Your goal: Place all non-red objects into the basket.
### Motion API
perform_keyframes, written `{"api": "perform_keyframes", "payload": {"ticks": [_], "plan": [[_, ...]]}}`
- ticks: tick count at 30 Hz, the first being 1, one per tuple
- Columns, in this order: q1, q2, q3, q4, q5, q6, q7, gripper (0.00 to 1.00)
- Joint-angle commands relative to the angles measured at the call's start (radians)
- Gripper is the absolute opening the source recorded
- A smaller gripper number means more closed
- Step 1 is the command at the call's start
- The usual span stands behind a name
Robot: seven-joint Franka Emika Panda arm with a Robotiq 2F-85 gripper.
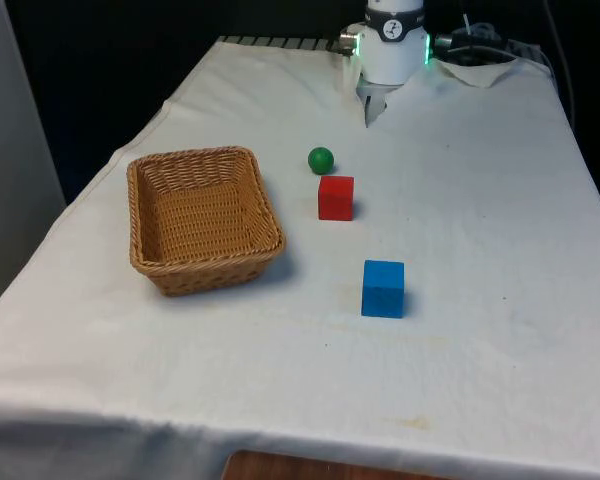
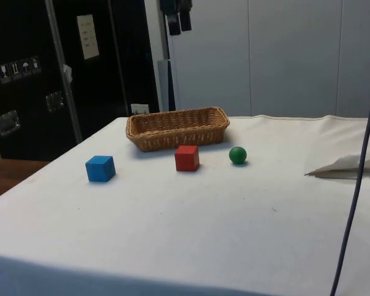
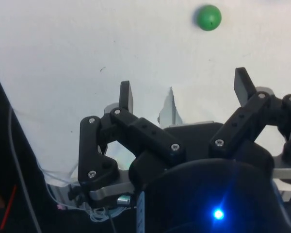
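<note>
- The gripper (image 3: 184, 94) hangs high above the table with its two fingers spread wide apart and nothing between them; in the side view (image 2: 176, 13) it sits well above the basket (image 2: 172, 131)
- Taking the basket (image 1: 145, 215) as the landmark: the green ball (image 1: 321, 159) lies near it on the front view's right, toward the far end; the red cube (image 1: 336, 197) sits just beside the ball, on its near side; the blue cube (image 1: 383, 288) stands further from the basket, nearer the camera; the basket holds nothing yet
- The step in hand looks like the first reach, probably for the green ball (image 3: 207, 17); my advice is to descend straight over its centre and close gently so it cannot roll; keep the fingers clear of the red cube (image 2: 187, 158), which must stay out
- No readable brand or writing on the task's things; a pale label (image 2: 87, 36) on the dark cabinet behind the basket is too small to read
</note>
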Motion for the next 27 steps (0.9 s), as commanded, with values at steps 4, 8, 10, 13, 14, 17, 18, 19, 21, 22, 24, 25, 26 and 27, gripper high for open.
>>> {"api": "perform_keyframes", "payload": {"ticks": [4,8,10,13,14,17,18,19,21,22,24,25,26,27], "plan": [[-0.002,-0.021,0.002,-0.028,-0.02,0.023,0.006,1.0],[-0.004,-0.041,0.0,-0.047,-0.024,0.028,0.0,1.0],[-0.004,-0.047,-0.001,-0.056,-0.024,0.032,-0.003,1.0],[-0.004,-0.046,-0.002,-0.055,-0.015,0.019,-0.006,1.0],[-0.006,-0.054,-0.002,-0.071,-0.024,0.04,-0.006,1.0],[-0.007,-0.058,-0.001,-0.094,-0.025,0.059,-0.009,1.0],[-0.007,-0.057,-0.002,-0.1,-0.025,0.066,-0.01,1.0],[-0.008,-0.057,-0.002,-0.106,-0.025,0.074,-0.01,1.0],[-0.009,-0.05,-0.003,-0.126,-0.023,0.104,-0.011,1.0],[-0.009,-0.048,-0.003,-0.132,-0.022,0.114,-0.012,1.0],[-0.01,-0.045,-0.003,-0.138,-0.021,0.126,-0.012,1.0],[-0.01,-0.042,-0.004,-0.143,-0.02,0.138,-0.013,1.0],[-0.01,-0.039,-0.004,-0.148,-0.019,0.149,-0.013,1.0],[-0.01,-0.036,-0.004,-0.152,-0.019,0.158,-0.013,1.0]]}}
